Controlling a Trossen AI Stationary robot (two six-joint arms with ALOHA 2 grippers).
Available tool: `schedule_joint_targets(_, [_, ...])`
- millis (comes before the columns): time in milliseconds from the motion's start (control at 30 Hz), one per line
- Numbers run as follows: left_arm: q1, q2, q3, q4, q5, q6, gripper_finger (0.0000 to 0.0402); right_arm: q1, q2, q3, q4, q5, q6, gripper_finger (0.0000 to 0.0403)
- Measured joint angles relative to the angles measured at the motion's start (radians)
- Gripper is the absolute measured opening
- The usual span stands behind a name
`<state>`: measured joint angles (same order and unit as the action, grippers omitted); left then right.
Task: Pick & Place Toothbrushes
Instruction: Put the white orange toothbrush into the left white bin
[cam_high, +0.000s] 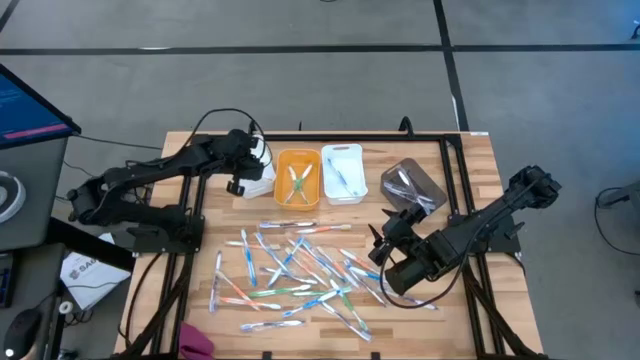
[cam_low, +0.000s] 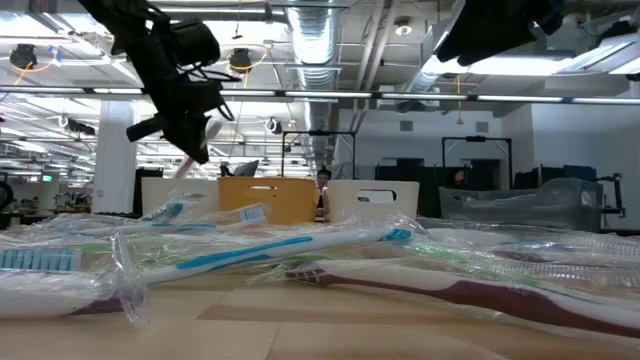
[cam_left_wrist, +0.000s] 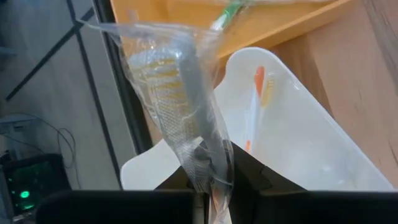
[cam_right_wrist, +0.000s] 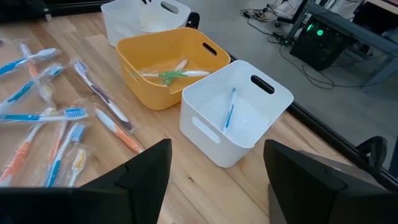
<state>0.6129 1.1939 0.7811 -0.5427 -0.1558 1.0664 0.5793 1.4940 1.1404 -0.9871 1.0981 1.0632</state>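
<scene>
Left gripper is clamped on a clear-wrapped toothbrush above a white plastic bin; at four o'clock, right gripper is held open.

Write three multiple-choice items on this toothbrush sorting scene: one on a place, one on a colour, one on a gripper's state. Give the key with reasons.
1. Where is the left gripper?
A. over the loose pile
B. by the white bin left of the orange bin
C. off the table

2. What colour is the middle bin?
A. orange
B. black
C. green

3. What is the right gripper doing?
A. clamping a bin
B. holding a brush
C. open and empty

Key: 1 B, the left wrist view shows that white bin just beyond its fingers; 2 A, orange in the high view; 3 C, its fingers stand apart with nothing between.
</scene>
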Motion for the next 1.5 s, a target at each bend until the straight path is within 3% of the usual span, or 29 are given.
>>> schedule_joint_targets(567, [0.042, 0.159, -0.003, 0.023, -0.001, -0.023, 0.0030, 0.001, 0.000, 0.000, 0.000, -0.031, 0.000, 0.0249])
schedule_joint_targets(800, [0.042, 0.212, -0.011, 0.025, -0.001, -0.043, 0.0053, 0.003, 0.000, 0.000, 0.000, -0.043, 0.001, 0.0249])
schedule_joint_targets(1300, [0.042, 0.200, -0.011, 0.020, -0.030, -0.048, 0.0118, 0.003, 0.000, 0.000, 0.000, -0.053, 0.000, 0.0249])
schedule_joint_targets(1500, [0.042, 0.200, -0.011, 0.019, -0.160, -0.044, 0.0125, 0.003, 0.000, 0.000, 0.000, -0.053, 0.000, 0.0249])
